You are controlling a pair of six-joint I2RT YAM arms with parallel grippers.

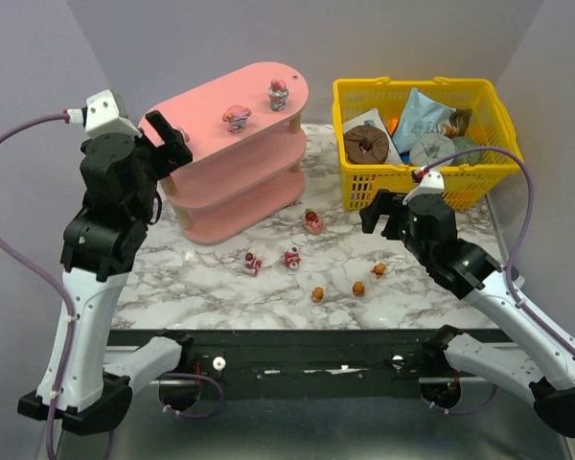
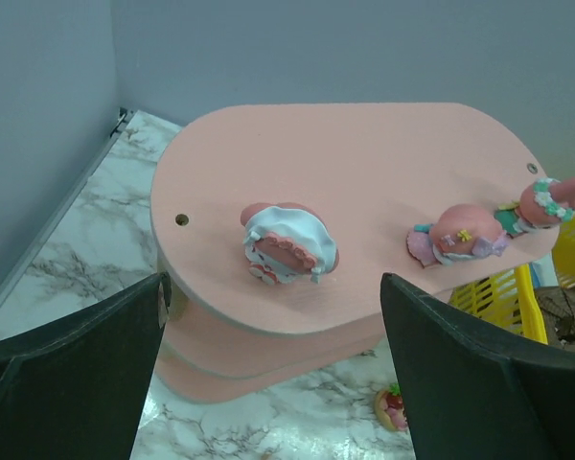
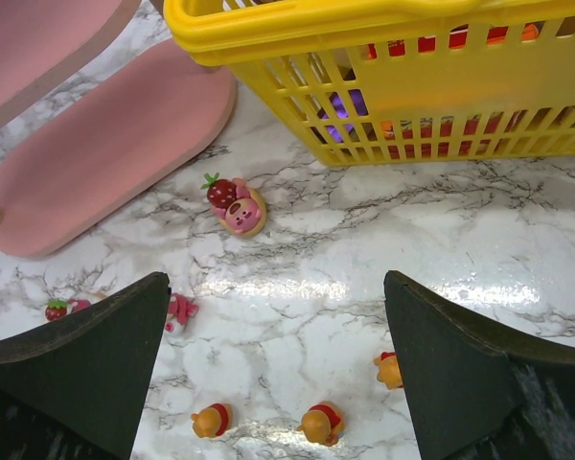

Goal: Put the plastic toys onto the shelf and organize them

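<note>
I judged the step in hand to be a placing on the top board (image 2: 364, 163) of the shelf (image 1: 206, 101); my left gripper (image 2: 273, 280) stood wide open over that board with nothing in its grasp, and a pink-and-white toy (image 2: 289, 245) lay on the board between the fingers, touching neither. Two more pink toys (image 2: 457, 243) (image 2: 551, 199) sat farther along the same board; I saw none on the lower boards, though much of them was hidden.

My right gripper (image 3: 275, 278) hung open and unladen above the marble table (image 1: 431, 287), beside the yellow basket (image 1: 417, 89). Six toys lay on the table; a strawberry-topped pink one (image 3: 238, 205) was nearest the shelf's foot, and three orange-brown ones (image 3: 319, 423) were nearer me.

The next move, I reckoned, called for bringing the left gripper forward and closing it on the toy before it, and bringing the right gripper down over one of the toys on the table.

The basket held packets (image 1: 424, 115) and a brown ring (image 1: 364, 146); I could make out no toys in it.
</note>
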